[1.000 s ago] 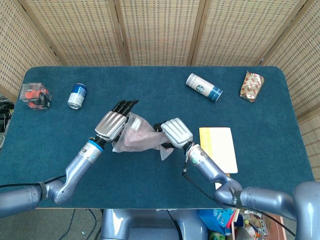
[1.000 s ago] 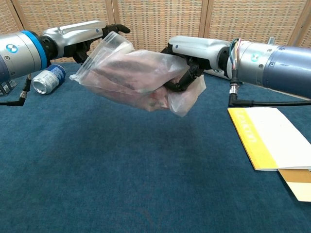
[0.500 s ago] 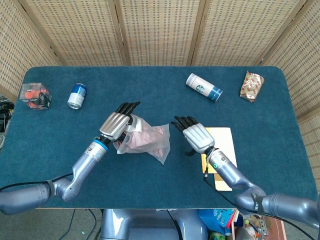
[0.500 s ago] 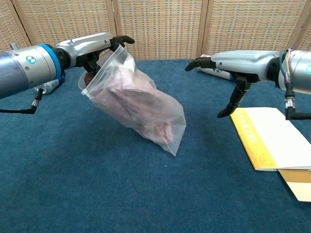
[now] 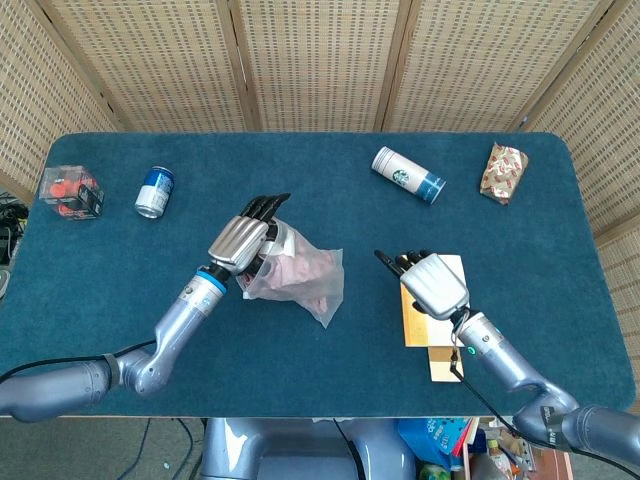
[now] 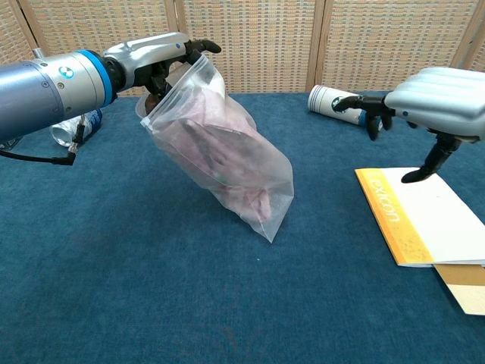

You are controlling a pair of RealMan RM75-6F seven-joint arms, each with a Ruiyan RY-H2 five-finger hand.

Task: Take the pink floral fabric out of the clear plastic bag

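The clear plastic bag (image 5: 300, 275) (image 6: 227, 163) hangs slanted from its top edge, its lower corner touching the blue table (image 5: 330, 120). Pink floral fabric (image 5: 305, 270) (image 6: 220, 152) fills the inside of it. My left hand (image 5: 245, 240) (image 6: 155, 57) pinches the bag's opening from above. My right hand (image 5: 430, 283) (image 6: 432, 98) is open, fingers spread, hovering over the yellow book (image 5: 435, 300) (image 6: 417, 216) well to the right of the bag and touching nothing.
A blue can (image 5: 154, 192) and a clear box with red pieces (image 5: 70, 192) lie at the far left. A white coffee cup (image 5: 408, 175) lies on its side at the back, and a patterned packet (image 5: 504, 172) sits near the right corner.
My right hand let go of the bag's lower end and drew back right, over the yellow book. The bag dropped from level to hanging from my left hand, which shifted slightly right.
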